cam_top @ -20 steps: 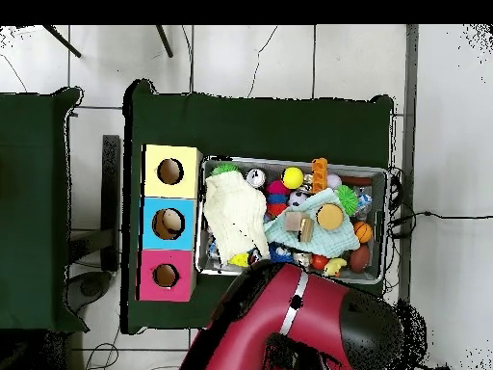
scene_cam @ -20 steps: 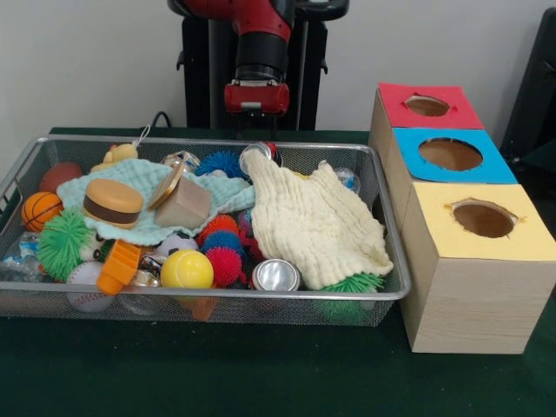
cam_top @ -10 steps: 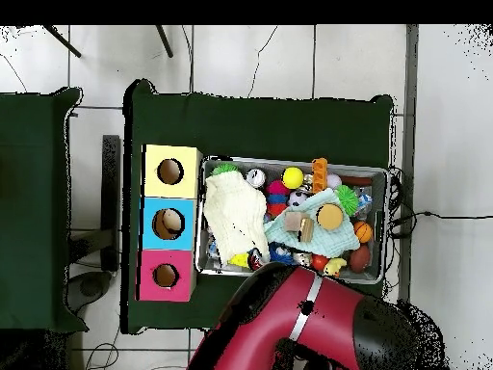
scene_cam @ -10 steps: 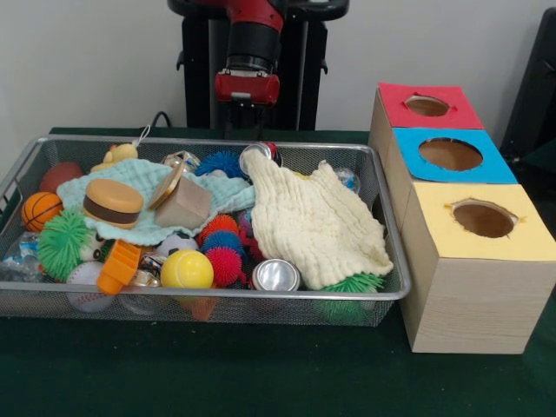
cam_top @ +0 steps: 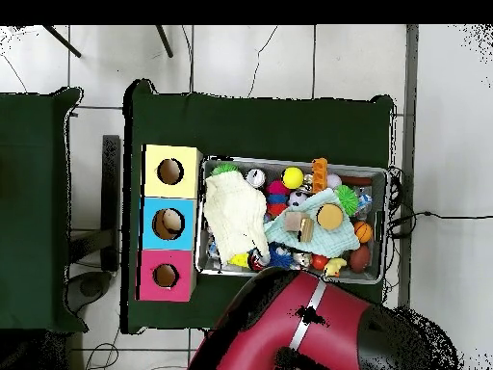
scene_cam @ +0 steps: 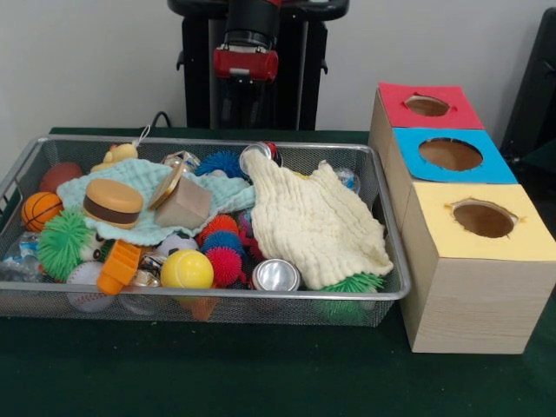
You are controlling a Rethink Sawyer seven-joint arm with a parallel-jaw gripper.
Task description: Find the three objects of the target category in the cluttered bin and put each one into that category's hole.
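The gripper (scene_cam: 248, 87) hangs high behind the far rim of the wire bin (scene_cam: 393, 291), well above the clutter and touching nothing; its fingers are spread, dark against the black pedestal. In the overhead view only the red arm (cam_top: 308, 332) shows, covering the bench edge just beside the bin. The bin sits on the green bench (scene_cam: 261, 373) and is full. A cream cloth (scene_cam: 317, 226) lies draped over its right half, and a pale green cloth (scene_cam: 148, 200) over the left, with a toy burger (scene_cam: 113, 201) and a tan block (scene_cam: 184, 204) resting on it. At the front are a yellow ball (scene_cam: 186, 269), a silver can (scene_cam: 276, 275) lying with its end toward the camera, an orange toy (scene_cam: 118, 266), a white baseball (scene_cam: 87, 280) and a green spiky ball (scene_cam: 62, 245); red and blue spiky balls (scene_cam: 222, 245) sit in the middle. A small basketball (scene_cam: 40, 209) is at the left wall, and a second can (scene_cam: 259, 154) lies at the far rim, the nearest thing below the gripper. Right of the bin stands a wooden box with three holes, topped red (scene_cam: 427, 105), blue (scene_cam: 451, 155) and yellow (scene_cam: 483, 218).
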